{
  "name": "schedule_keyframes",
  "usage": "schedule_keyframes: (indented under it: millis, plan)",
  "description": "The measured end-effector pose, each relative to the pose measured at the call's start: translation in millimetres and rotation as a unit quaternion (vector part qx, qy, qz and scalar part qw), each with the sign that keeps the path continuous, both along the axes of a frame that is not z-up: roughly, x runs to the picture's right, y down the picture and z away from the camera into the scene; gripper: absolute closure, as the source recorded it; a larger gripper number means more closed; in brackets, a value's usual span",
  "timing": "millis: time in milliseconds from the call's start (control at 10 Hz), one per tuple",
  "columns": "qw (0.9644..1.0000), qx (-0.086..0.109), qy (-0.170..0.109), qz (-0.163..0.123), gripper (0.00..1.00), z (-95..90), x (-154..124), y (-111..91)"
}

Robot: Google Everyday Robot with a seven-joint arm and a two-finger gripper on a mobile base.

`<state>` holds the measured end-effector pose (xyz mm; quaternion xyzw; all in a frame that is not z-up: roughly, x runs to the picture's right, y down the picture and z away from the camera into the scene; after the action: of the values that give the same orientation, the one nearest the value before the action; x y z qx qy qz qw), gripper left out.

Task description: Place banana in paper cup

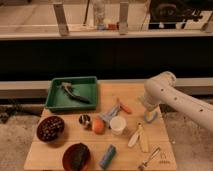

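The end effector (150, 118) is hanging wide open and empty by the bench's (127, 95) right edge. The banana (135, 137) is lying just beside the cup (118, 125).

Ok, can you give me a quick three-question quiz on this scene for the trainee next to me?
1. True or false: the banana is already inside the paper cup.
2. What sits right beside the paper cup, on its left in the picture? A) orange fruit B) green tray C) dark bowl
3. Fill in: the gripper, over the right part of the table, is ____ and holds nothing.
Key: 1 false; 2 A; 3 open.
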<state>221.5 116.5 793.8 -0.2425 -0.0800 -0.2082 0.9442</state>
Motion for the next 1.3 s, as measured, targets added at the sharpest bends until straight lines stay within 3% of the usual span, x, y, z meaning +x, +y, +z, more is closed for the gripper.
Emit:
schedule_keyframes:
  millis: [200,600,1000,1300]
  plan:
    - [1.0,-0.001,0.0,0.001,0.2,-1.5,2,6]
    - [0.9999,-0.006,-0.011,0.001,0.2,25.0,-5,-14]
    - [0.9998,-0.01,-0.016,0.004,0.2,24.9,-4,-2]
    - [0.9996,-0.011,-0.025,0.007,0.2,46.2,-14,-20]
